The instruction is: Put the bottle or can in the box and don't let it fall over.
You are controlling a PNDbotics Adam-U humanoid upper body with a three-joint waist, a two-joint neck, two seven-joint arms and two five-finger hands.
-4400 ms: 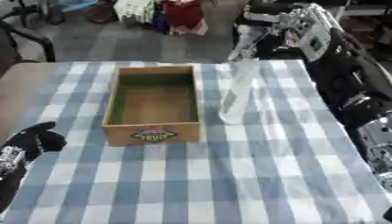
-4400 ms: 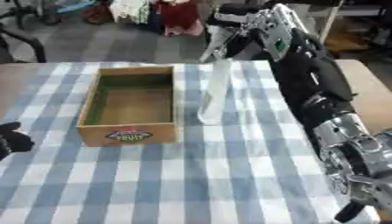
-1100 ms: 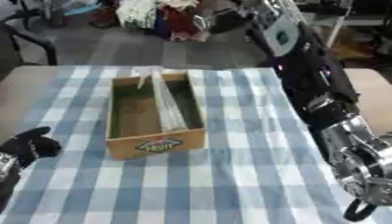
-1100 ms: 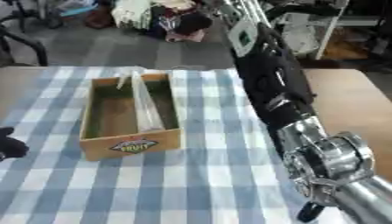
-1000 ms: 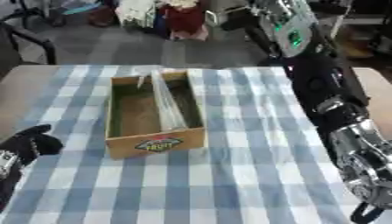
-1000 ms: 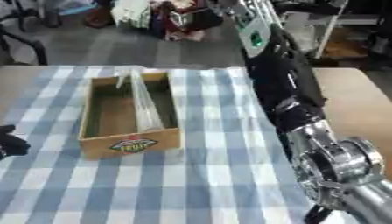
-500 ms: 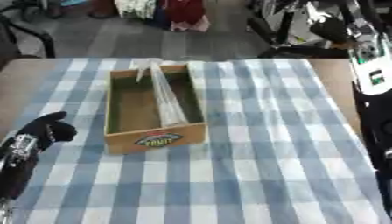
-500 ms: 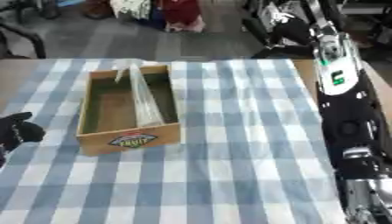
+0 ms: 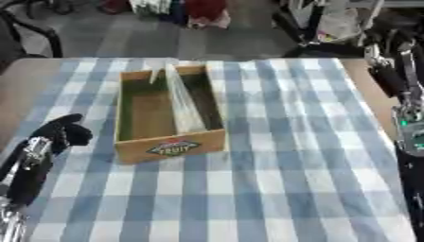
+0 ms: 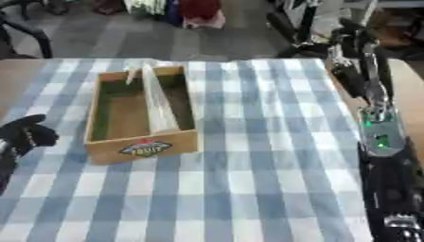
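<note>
A clear plastic bottle (image 9: 184, 101) lies inside the wooden box (image 9: 170, 146) on the checked tabletop (image 9: 281, 179), apparently tipped over. The left hand (image 9: 62, 132) rests open, holding nothing; the right hand's state cannot be told. Righting the bottle looks next.

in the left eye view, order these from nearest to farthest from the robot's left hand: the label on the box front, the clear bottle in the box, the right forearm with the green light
Measured from the left hand, low at the view's left edge:
1. The label on the wooden box's front wall, just to the hand's right.
2. The clear bottle, inside the box, leaning toward its far end.
3. The right forearm with the green light, at the view's right edge.
</note>
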